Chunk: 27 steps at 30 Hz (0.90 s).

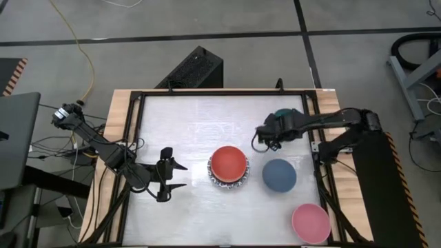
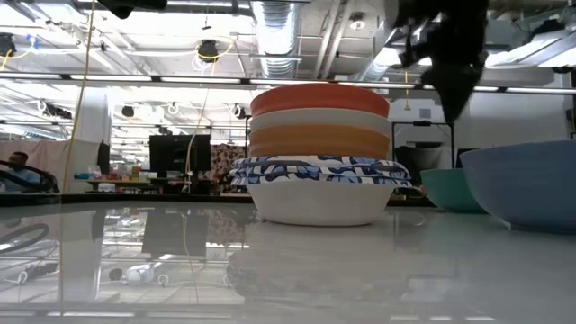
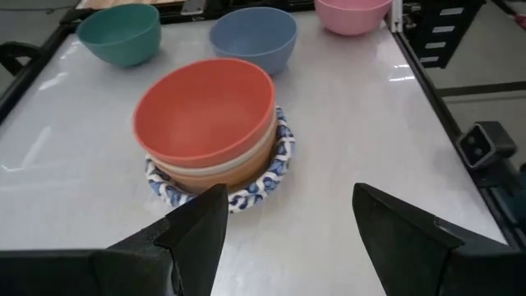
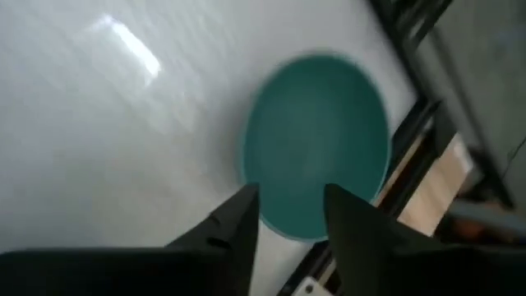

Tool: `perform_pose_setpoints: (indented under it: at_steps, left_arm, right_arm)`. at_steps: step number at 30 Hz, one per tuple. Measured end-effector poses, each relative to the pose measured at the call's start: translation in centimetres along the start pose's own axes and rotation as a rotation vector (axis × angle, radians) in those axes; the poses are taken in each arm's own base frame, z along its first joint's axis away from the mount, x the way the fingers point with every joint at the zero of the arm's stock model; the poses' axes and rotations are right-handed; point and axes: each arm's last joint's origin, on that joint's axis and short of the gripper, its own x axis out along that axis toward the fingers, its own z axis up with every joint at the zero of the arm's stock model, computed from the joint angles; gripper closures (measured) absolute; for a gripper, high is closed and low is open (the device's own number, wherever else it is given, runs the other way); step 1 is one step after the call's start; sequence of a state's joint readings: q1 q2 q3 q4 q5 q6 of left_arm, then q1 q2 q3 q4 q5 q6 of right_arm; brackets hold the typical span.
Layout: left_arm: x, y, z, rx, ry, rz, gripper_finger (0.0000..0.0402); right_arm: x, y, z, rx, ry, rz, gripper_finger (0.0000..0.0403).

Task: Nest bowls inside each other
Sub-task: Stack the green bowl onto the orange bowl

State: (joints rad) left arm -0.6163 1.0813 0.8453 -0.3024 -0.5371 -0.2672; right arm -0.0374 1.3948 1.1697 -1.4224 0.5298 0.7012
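A stack of nested bowls (image 1: 228,165) stands mid-table, a red bowl (image 3: 205,111) on top, cream and orange ones below it, and a white bowl with a blue-patterned rim (image 2: 319,171) on the table. A slate-blue bowl (image 1: 279,175) and a pink bowl (image 1: 311,222) stand singly to the stack's right. At the far right a dark green bowl (image 4: 316,144) sits upright on the table. My right gripper (image 4: 292,214) hovers open over its rim, fingers slanting down, and the arm partly hides the bowl in the high view. My left gripper (image 1: 172,176) waits open, left of the stack.
A black frame (image 1: 313,131) rims the white tabletop, close behind the green bowl. Bare table lies between the left gripper and the stack, and along the far side. Beyond the table the low view shows a room with a seated person (image 2: 18,171) at the left.
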Motion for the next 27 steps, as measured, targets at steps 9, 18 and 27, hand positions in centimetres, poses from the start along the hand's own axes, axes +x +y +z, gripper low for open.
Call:
perform_pose_setpoints:
  at_steps: [9,18,27]
  left_arm:
    - [0.0,0.1,-0.3,0.016,0.028,0.000,0.0150]
    - [0.0,0.1,-0.3,0.017,0.026,0.010,0.0150]
    - [0.0,0.1,-0.4,0.016,0.031,0.018,0.0150]
  right_arm:
    - [5.0,-2.7,0.2,0.139,0.043,0.211,0.0159]
    - [7.3,-2.2,0.8,0.105,-0.014,0.235,0.0163]
    - [9.1,-1.1,1.0,0.052,0.051,0.179,0.0204]
